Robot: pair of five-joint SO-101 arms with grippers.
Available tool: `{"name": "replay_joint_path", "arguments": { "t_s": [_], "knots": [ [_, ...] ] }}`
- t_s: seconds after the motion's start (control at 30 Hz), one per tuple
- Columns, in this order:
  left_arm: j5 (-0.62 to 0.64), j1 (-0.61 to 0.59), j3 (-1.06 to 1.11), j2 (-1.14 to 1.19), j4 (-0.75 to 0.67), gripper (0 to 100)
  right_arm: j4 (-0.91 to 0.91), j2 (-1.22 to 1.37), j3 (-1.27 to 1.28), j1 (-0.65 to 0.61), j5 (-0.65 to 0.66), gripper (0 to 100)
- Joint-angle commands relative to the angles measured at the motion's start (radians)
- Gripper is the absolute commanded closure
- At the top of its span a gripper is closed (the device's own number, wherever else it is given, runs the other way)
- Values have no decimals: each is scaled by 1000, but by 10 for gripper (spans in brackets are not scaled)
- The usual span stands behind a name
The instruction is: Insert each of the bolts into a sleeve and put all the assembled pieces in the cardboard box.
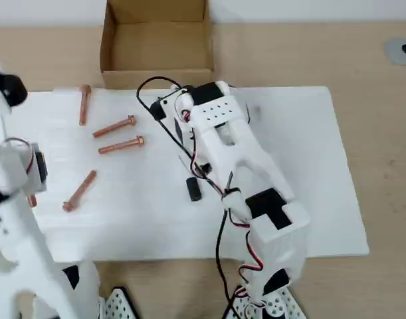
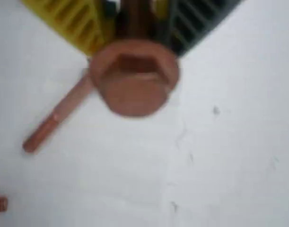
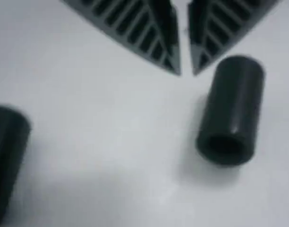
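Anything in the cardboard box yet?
Empty as far as visible: the high view shows only bare floor inside the cardboard box; its far side is cut off.

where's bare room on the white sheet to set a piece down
Bare: the white sheet right of the white right arm, and the strip between the black plastic sleeve and the lone copper bolt. Crowded: the three copper bolts near the brown cardboard box.

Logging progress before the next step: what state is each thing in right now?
Left gripper: shut on a bolt.
Right gripper: slightly open, holding nothing.
Sleeve: on its side, bore empty.
Loose bolts: lying flat, no sleeves on.
Cardboard box: open, no pieces inside.
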Motion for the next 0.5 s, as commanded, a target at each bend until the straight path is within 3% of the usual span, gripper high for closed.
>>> {"name": "replay_joint_path", "arguments": {
  "t_s": [0.0,0.27,0.47],
  "knots": [
    [-5,12,130,-137,-77,989,46,-2,-44,-45,-35,986],
    [-5,14,299,-420,-143,990,66,-2,-42,-127,-109,984],
    [-38,14,388,-581,-143,990,61,-2,-16,-139,-109,906]
  ]
}}
